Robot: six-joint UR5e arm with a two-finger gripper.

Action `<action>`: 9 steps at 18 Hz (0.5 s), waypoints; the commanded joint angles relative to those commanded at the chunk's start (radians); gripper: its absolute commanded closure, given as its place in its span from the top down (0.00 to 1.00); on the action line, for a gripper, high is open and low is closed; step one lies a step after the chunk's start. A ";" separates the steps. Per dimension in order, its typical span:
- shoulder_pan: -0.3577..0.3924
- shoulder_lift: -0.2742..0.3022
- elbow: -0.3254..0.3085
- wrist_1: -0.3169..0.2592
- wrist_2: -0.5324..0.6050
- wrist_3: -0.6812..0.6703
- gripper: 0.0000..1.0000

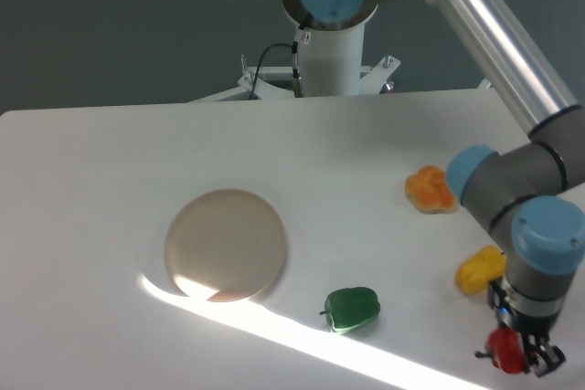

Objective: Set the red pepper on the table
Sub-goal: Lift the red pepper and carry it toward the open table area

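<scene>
The red pepper (504, 350) is small and glossy, held at the lower right, well above the white table (91, 189). My gripper (517, 354) points downward and is shut on it, its dark fingers flanking the pepper's right side. The pepper's short stem sticks out to the left. The pepper does not touch the tabletop.
A green pepper (352, 310) lies left of the gripper near the front. A yellow pepper (477, 271) sits just above the gripper, partly behind the wrist. An orange vegetable (428, 189) lies farther back. A round beige plate (226, 245) sits centre-left. The arm's links cross the right side.
</scene>
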 joint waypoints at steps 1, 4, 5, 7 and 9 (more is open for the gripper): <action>-0.003 0.028 -0.035 -0.002 0.000 0.000 0.60; -0.012 0.118 -0.158 -0.002 -0.003 0.000 0.60; -0.014 0.146 -0.198 0.000 -0.009 0.003 0.60; -0.015 0.215 -0.285 0.000 -0.021 0.035 0.60; -0.012 0.265 -0.359 0.002 -0.012 0.076 0.60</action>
